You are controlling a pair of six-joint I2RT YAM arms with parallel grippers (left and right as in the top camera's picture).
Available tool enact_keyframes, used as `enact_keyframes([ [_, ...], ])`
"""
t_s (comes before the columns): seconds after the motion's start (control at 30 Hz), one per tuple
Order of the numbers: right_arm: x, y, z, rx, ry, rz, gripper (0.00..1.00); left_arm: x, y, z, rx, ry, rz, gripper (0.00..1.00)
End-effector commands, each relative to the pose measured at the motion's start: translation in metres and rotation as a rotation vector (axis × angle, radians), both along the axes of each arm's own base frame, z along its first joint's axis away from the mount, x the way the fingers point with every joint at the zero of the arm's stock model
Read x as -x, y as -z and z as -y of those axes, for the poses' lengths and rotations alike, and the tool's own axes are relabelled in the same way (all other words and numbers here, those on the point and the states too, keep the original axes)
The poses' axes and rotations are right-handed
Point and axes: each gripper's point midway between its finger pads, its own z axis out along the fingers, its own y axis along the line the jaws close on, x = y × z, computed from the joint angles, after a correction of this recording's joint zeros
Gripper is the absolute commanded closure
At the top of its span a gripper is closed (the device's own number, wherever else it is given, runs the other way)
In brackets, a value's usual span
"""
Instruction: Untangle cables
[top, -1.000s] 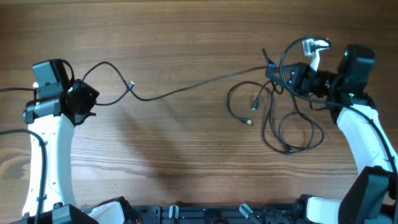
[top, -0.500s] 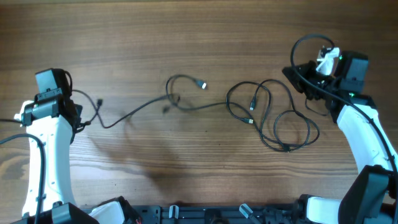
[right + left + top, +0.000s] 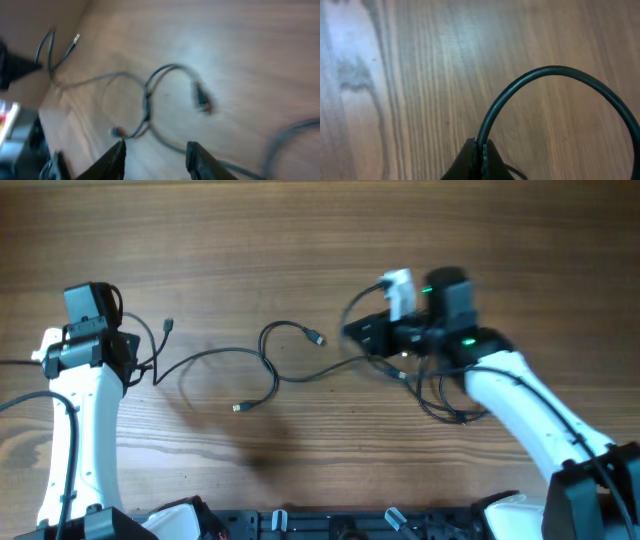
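Table (image 3: 300, 240): we see wood grain throughout.
Cables (image 3: 275, 377): loose loops from centre to 3 o'clock, one strand trailing to 9 o'clock.
Right gripper (image 3: 157, 160): fingers spread, empty, above the loops.
Left gripper (image 3: 481, 156): 9 o'clock, pinching one cable.

A brown wooden table (image 3: 300, 240), its grain running side to side, carries thin black cables (image 3: 215, 355). One runs from the left edge toward the middle and curls into a loop ending in a plug (image 3: 316, 339). A second plug (image 3: 238, 408) lies nearby, with tangled loops (image 3: 440, 410) to the right.
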Motion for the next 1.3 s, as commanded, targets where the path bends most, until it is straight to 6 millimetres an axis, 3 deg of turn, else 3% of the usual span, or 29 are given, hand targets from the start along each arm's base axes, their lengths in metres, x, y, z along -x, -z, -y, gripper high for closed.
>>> enact_keyframes([
  [0.0,0.001,-0.039,-0.046,0.068,-0.024,0.094,0.52,-0.008,0.005,0.011,0.035,0.109,-0.009,0.96],
  [0.1,0.006,-0.047,-0.080,0.151,-0.027,0.116,0.52,-0.008,0.005,0.012,0.037,0.110,-0.008,0.96],
  [0.17,0.009,-0.034,-0.108,0.190,-0.043,0.163,0.48,-0.008,0.005,0.012,0.037,0.110,-0.009,0.96],
  [0.4,-0.002,0.050,-0.163,0.298,-0.024,0.246,0.46,-0.008,0.005,0.012,0.037,0.110,-0.008,0.96],
  [0.53,-0.006,0.103,-0.167,0.347,-0.034,0.203,0.44,-0.008,0.005,0.012,0.037,0.110,-0.008,0.96],
  [0.8,-0.008,0.138,-0.169,0.340,0.013,0.132,0.44,-0.009,0.006,0.013,0.044,0.113,-0.006,0.96],
  [0.93,-0.012,0.169,-0.173,0.325,0.036,0.112,0.44,-0.009,0.006,0.013,0.047,0.114,-0.005,0.96],
  [1.0,-0.013,0.181,-0.174,0.317,0.057,0.097,0.50,-0.009,0.006,0.013,0.047,0.114,-0.005,0.96],
  [1.03,-0.016,0.181,-0.173,0.311,0.079,0.089,0.60,-0.009,0.006,0.013,0.047,0.114,-0.005,0.96],
  [1.07,-0.018,0.179,-0.173,0.306,0.085,0.093,0.84,-0.009,0.006,0.013,0.047,0.114,-0.005,0.96],
  [1.1,-0.020,0.172,-0.173,0.292,0.087,0.097,0.96,-0.009,0.006,0.013,0.047,0.114,-0.004,0.96],
  [1.17,-0.022,0.145,-0.178,0.230,0.063,0.096,0.96,-0.010,0.005,0.013,0.046,0.114,-0.002,0.96],
  [1.23,-0.018,0.102,-0.188,0.110,-0.008,0.084,0.96,-0.010,0.005,0.013,0.045,0.114,-0.002,0.96],
  [1.27,-0.013,0.059,-0.193,-0.003,-0.084,0.079,0.96,-0.010,0.005,0.013,0.045,0.114,-0.002,0.96],
])
